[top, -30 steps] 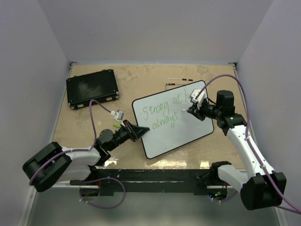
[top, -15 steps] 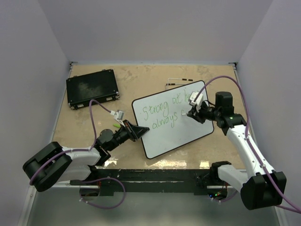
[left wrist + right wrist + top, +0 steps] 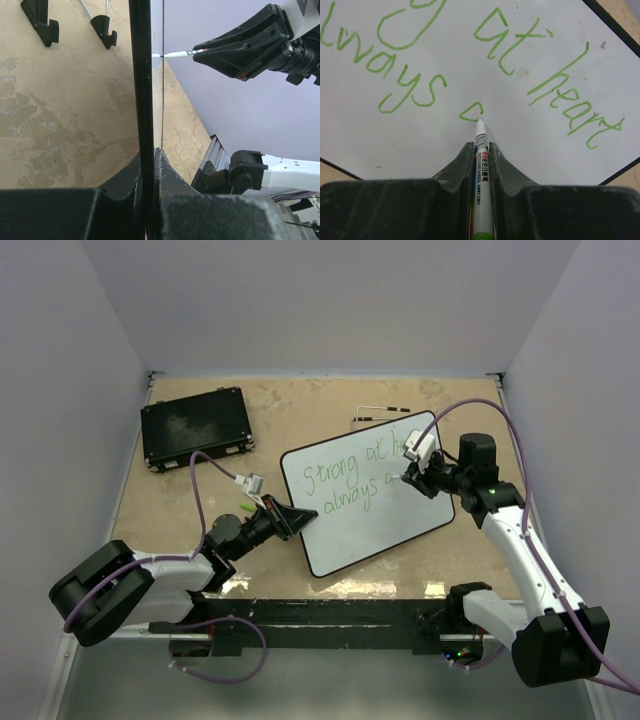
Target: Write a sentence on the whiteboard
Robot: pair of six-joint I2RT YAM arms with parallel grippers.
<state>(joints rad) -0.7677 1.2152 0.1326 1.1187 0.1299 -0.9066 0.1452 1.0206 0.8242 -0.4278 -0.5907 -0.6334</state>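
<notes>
The whiteboard (image 3: 352, 532) lay near the middle of the desk (image 3: 300, 405), a little toward the right edge and turned at a slant, so that one corner pointed to the near edge. In the top view the sentence (image 3: 352, 478) was on it in green: "Strong at heart" on the upper line and "always" below. The left pincer (image 3: 296, 515) was clamped on the left rim of the board, about midway along it. The right pincer (image 3: 409, 476) was over the right part of the board, just after "always". A black case (image 3: 195, 427) lay at the far left corner of the desk, well apart from the board, and two thin rods (image 3: 380, 412) lay just beyond the board's far edge.

In the left wrist view the black rim of the board ran edge-on between the two fingers, and both pressed against it. Whether the board was lifted from the desk I could not tell. At the top right, the tip of a marker touched the board's face.

In the right wrist view the fingers were closed on the marker (image 3: 481, 172), which stood out between them. Its tip touched the board at the end of a small green stroke to the right of "always".
</notes>
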